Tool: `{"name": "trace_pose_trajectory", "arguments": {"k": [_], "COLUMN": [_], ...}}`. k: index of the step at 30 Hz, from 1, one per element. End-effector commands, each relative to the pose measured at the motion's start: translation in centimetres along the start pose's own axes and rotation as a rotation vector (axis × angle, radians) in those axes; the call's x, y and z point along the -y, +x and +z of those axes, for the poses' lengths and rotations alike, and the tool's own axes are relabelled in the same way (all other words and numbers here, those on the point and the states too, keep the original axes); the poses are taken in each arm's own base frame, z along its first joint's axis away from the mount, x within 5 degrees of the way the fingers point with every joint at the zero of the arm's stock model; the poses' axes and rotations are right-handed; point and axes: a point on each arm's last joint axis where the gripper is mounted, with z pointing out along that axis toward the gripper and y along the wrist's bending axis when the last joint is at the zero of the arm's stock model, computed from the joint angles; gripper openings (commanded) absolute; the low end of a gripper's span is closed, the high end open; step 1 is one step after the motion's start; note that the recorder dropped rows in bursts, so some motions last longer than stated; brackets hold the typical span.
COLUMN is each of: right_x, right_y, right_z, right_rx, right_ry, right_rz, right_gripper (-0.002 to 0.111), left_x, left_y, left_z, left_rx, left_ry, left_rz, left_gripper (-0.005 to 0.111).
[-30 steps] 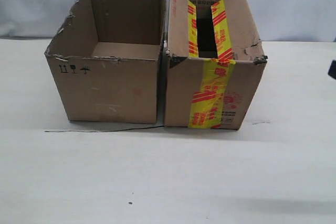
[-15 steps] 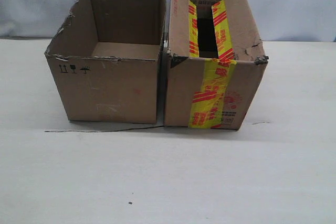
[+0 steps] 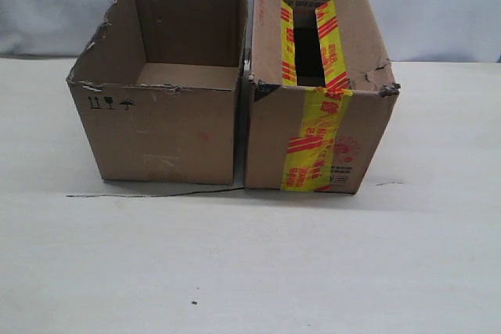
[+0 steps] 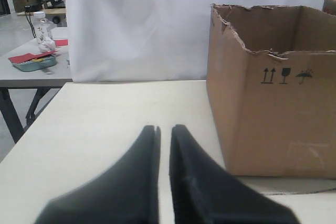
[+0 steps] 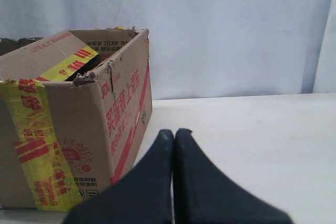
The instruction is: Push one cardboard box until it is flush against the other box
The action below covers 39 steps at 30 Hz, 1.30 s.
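Note:
The taped cardboard box point(image 3: 317, 138), brown with yellow and red tape, stands on the right of the white table point(image 3: 250, 271). The other box point(image 3: 160, 131), plain with a torn rim and black symbols, stands at its left. Only a thin dark seam separates their sides. Neither gripper shows in the exterior view. My left gripper point(image 4: 164, 128) hovers low over the table beside the plain box point(image 4: 273, 119), its fingers all but together and empty. My right gripper point(image 5: 174, 132) is shut and empty, close to the lettered side of the taped box point(image 5: 68, 124) without touching it.
A thin black cord point(image 3: 149, 193) lies on the table along the front of the plain box. A pale curtain point(image 3: 438, 5) hangs behind. In the left wrist view, a side table with a bottle point(image 4: 42, 32) stands beyond the table's edge.
A dark part of the right arm at the exterior view's right edge one second ago has left the frame. Both boxes stay put.

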Motion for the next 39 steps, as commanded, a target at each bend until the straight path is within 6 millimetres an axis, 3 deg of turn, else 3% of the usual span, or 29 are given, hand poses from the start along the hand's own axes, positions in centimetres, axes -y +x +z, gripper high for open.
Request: {"name": "trace_pose_trajectory", "arguments": {"k": [1, 10, 39], "right_x": [0.15, 0.91, 0.87], "right_y": [0.36, 0.79, 0.39], "right_z": [-0.04, -0.94, -0.93], "right_rx": [-0.024, -0.027, 0.017], "right_ry": [0.02, 0.153, 0.148], "right_rz": [0.002, 0.013, 0.021], "right_gripper": [0.0, 0.0, 0.0], "left_x": [-0.01, 0.0, 0.0], "left_y": [0.03, 0.06, 0.06], "left_z": [0.0, 0.0, 0.0], "left_rx": [0.007, 0.004, 0.003], "left_ry": [-0.003, -0.002, -0.002], "left_rz": [-0.01, -0.01, -0.01], "left_gripper": [0.0, 0.0, 0.0]}}
